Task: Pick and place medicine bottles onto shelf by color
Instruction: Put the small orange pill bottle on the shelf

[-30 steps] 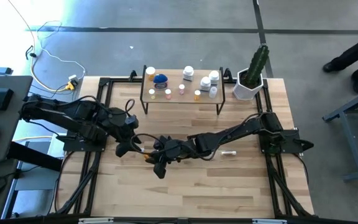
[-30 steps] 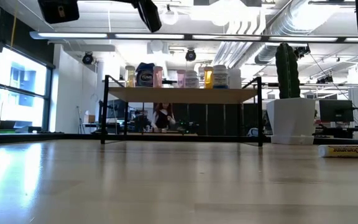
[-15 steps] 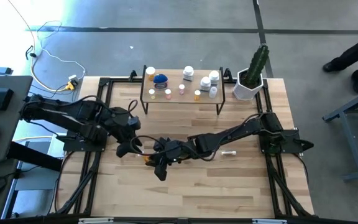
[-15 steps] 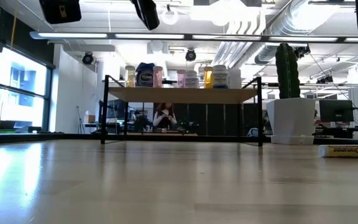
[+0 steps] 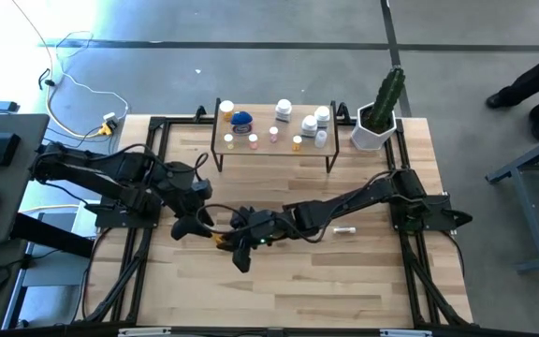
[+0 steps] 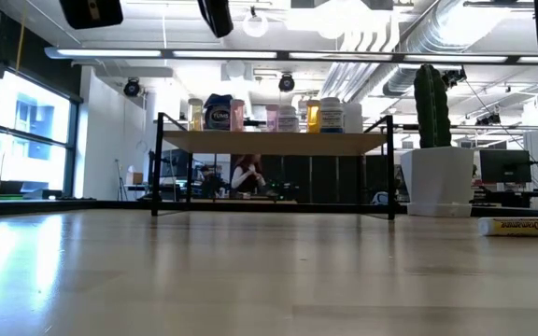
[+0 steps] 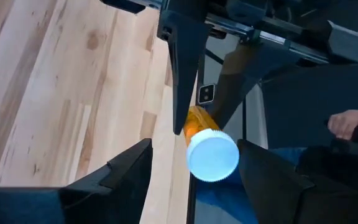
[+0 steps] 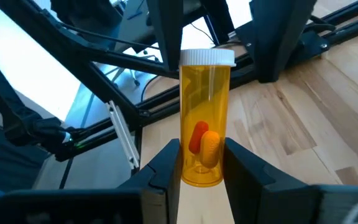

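Note:
An orange pill bottle [image 8: 205, 124] with a white cap [image 7: 212, 155] is held in the air over the table's middle by my right gripper [image 5: 235, 241], which is shut on it. My left gripper [image 5: 192, 222] faces it from the table's left. It is open, with its fingers [image 7: 129, 169] on either side of the cap and apart from it. The shelf [image 5: 274, 147] stands at the far middle on its black legs and carries several small bottles and a blue-lidded jar [image 5: 241, 119]. My right gripper pinches the bottle's orange body near its base end [image 8: 202, 177] between its two fingers. The fingers come level from the table's right and lie along the bottle. The bottle sticks out past the fingertips, clear of the table, with its cap toward my left gripper.
A small white tube [image 5: 344, 229] lies on its side on the table right of centre; it also shows in the low view [image 6: 519, 226]. A white pot with a cactus [image 5: 376, 126] stands right of the shelf. A black frame rail [image 5: 148, 234] runs around the work area.

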